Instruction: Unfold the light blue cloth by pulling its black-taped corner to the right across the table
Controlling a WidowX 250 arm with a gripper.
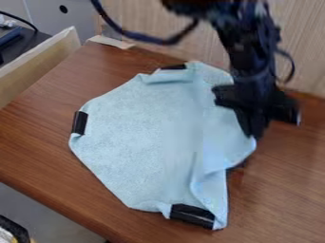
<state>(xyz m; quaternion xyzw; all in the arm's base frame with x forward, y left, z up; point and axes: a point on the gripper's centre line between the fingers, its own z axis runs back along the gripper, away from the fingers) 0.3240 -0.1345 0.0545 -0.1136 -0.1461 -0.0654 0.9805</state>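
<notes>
The gripper point(255, 129) points down at the right edge of a light blue cloth point(139, 123) and is shut on that edge. The cloth lies spread on the wooden table, with folds along its right side and a narrow flap running down to the lower right. Black patches mark its left corner, its top edge and its bottom corner. Beneath the pinched edge there is a dark spot, too unclear to identify.
The brown table point(38, 137) has its front edge running from left to lower right. A wooden panel point(146, 23) stands behind it, and a pale board point(44, 57) borders the upper left. A dark cable point(152, 39) loops from the arm.
</notes>
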